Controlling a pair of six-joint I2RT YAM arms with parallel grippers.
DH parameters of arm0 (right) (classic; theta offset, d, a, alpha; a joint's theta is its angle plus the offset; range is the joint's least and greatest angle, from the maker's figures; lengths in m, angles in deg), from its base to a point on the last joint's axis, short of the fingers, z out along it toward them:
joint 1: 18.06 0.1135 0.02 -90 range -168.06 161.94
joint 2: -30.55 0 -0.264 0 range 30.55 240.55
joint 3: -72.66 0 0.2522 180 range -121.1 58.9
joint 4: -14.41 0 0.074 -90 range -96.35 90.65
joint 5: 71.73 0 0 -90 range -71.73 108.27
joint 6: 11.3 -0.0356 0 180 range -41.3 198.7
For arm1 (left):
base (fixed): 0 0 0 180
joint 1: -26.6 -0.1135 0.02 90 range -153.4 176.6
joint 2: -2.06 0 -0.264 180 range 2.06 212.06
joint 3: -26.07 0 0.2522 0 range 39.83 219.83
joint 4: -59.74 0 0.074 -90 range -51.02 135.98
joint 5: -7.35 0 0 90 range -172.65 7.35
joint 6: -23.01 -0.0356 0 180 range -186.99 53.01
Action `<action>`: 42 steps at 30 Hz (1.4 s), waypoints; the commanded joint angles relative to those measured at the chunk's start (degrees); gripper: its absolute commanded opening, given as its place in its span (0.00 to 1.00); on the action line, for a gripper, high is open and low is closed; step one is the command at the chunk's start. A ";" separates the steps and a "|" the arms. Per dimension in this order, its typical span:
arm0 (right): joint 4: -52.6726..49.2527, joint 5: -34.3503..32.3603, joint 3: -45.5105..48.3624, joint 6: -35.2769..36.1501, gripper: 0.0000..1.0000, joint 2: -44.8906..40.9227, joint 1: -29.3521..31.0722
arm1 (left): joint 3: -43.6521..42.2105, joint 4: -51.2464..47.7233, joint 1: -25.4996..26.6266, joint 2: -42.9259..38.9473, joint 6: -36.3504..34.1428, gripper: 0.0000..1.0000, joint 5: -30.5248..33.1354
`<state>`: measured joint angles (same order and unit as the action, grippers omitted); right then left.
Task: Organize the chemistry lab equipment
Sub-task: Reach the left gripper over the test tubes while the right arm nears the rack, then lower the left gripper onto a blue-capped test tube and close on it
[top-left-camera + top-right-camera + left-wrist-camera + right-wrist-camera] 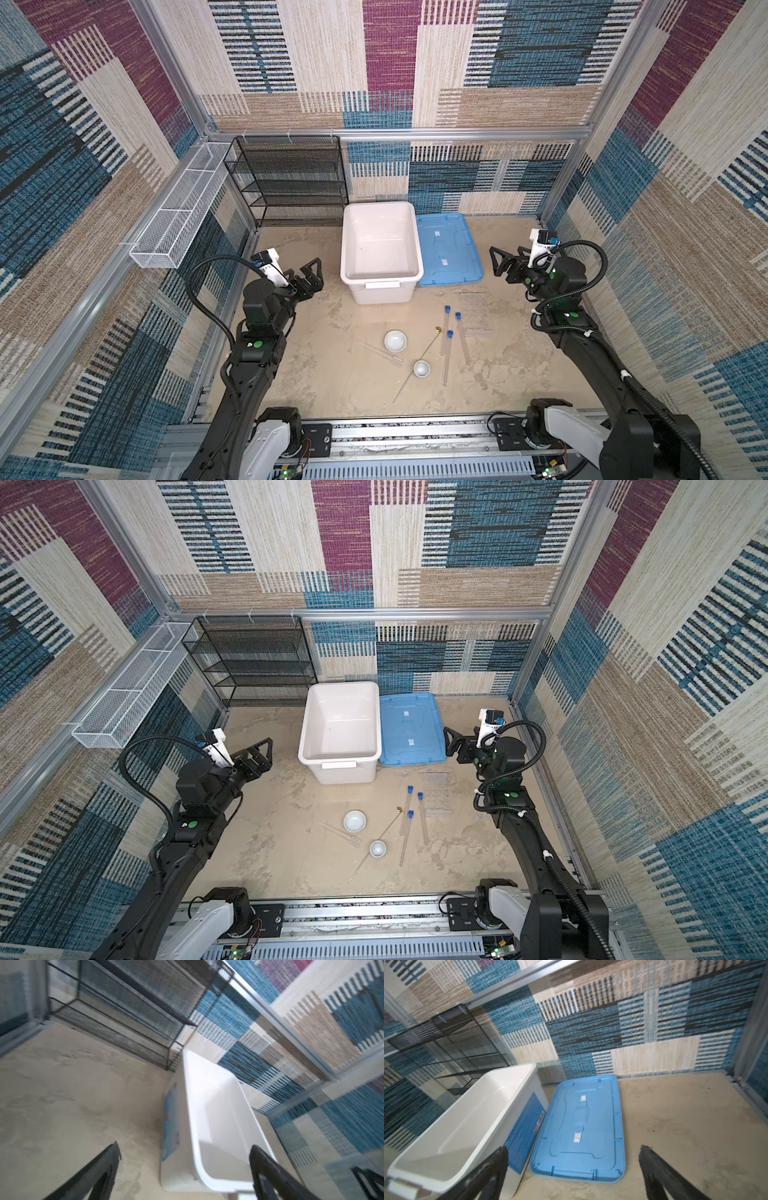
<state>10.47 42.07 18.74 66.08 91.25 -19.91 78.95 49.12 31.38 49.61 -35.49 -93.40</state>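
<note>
Bin (382,291) flanked — left gripper (305,272), right gripper (495,262) raised, jaws wide, empty.

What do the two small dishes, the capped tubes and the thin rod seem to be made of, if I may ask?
Small dishes: smooth opaque white, probably glazed ceramic or plastic.
Capped tubes: see-through walls, so glass or clear plastic; blue caps look plastic.
Thin rod: grey sheen, brass-coloured tip, likely metal.

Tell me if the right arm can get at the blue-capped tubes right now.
Probably yes: the blue-capped tubes lie uncovered on the table on its side, and the right fingers stand open and empty.
</note>
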 commanded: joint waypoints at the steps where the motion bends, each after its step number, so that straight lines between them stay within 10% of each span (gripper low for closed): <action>1: -11.19 10.51 -1.91 -0.72 0.99 -1.38 0.17 | 3.84 -11.67 5.28 -0.97 -0.54 0.99 -3.14; 11: -23.41 12.33 -1.03 -3.63 0.98 -7.63 0.15 | 18.29 -27.87 37.68 8.52 -9.00 0.91 9.94; 20: -25.35 11.74 3.81 -5.16 0.96 -10.37 0.07 | 23.57 -26.21 56.47 25.16 -7.14 0.69 13.82; 24: -24.90 9.77 5.54 -6.50 0.95 -11.28 0.11 | 22.06 -19.03 59.14 31.38 -2.98 0.51 10.34; 42: -21.71 11.49 13.23 -8.58 0.94 -13.75 0.08 | 30.71 -19.66 57.64 56.36 0.18 0.31 10.81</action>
<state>-13.59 52.78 32.00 58.17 77.72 -19.89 108.10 28.77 89.41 104.84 -36.10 -82.88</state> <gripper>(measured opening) 0.941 0.301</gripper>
